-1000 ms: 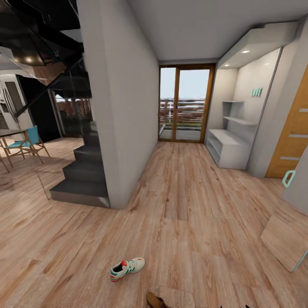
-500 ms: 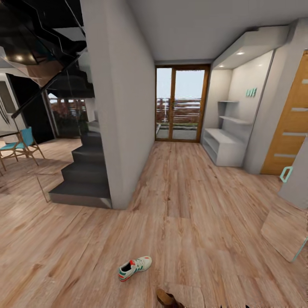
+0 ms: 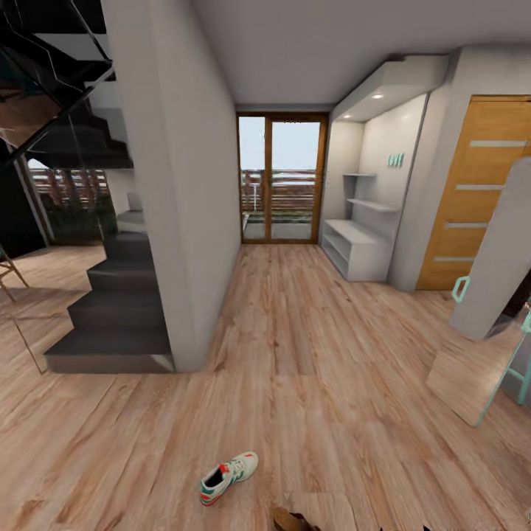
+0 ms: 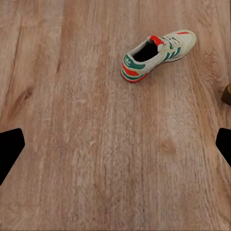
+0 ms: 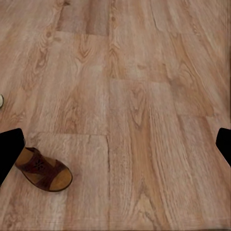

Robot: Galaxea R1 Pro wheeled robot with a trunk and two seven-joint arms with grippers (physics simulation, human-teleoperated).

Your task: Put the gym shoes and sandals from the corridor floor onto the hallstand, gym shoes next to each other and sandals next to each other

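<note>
One gym shoe [image 3: 228, 477], off-white with green stripes and red accents, lies on its sole on the corridor floor [image 3: 317, 369] close in front of me. Just right of it, the tip of a dark brown sandal [image 3: 293, 520] pokes in at the picture's lower edge. The grey hallstand [image 3: 358, 252] stands far down the corridor against the right wall. My left gripper [image 4: 115, 147] hangs open above bare planks, a short way from the gym shoe [image 4: 156, 55]. My right gripper [image 5: 115, 149] is open too, with the sandal [image 5: 43, 169] near one fingertip [image 5: 9, 154].
A grey wall block [image 3: 177, 221] and dark stairs [image 3: 110, 310] stand on the left. A glass door [image 3: 280, 181] closes the corridor's far end. Grey shelves [image 3: 372, 203] float above the hallstand. On the right are a wooden door [image 3: 472, 199] and a leaning grey panel [image 3: 498, 258].
The whole head view has swung to the right, so stairs, door and hallstand slid leftwards in the picture. The shoe and sandal lie where they were.
</note>
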